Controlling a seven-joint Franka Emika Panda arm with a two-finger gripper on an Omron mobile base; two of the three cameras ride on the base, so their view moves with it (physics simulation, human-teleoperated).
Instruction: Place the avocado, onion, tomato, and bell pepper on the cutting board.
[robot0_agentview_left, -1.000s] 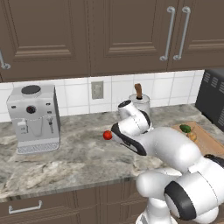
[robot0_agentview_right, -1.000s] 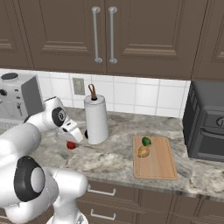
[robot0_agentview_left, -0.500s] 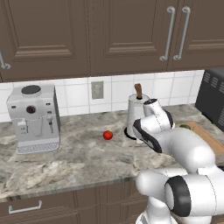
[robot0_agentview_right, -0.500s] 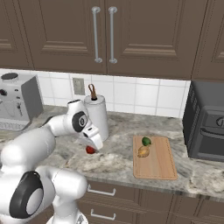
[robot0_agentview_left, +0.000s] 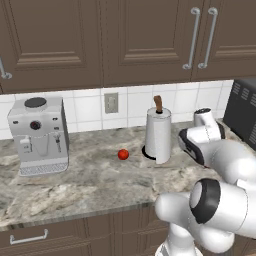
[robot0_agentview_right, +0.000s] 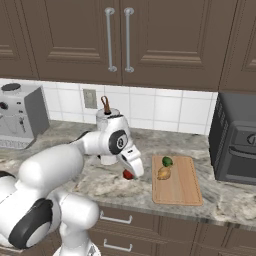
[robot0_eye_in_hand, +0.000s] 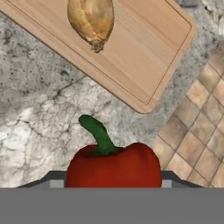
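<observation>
gripping bell pepper (robot0_eye_in_hand: 114, 165), label-free

Bell pepper lifted near the cutting board; avocado and onion already on it, tomato still on the surface.

The red bell pepper (robot0_eye_in_hand: 113, 164), green stem curving toward the upper left, sits at the bottom centre of the hand view, held above the marbled surface (robot0_eye_in_hand: 39, 109) just short of the board's corner. The cutting board (robot0_agentview_right: 181, 189), a flat light-brown wooden rectangle, lies right of centre in the right base view. The dark green avocado (robot0_agentview_right: 167, 161) rests at its upper left corner, the tan onion (robot0_agentview_right: 163, 173) just below it. The small red tomato (robot0_agentview_left: 123, 154) sits alone at mid-frame in the left base view.
</observation>
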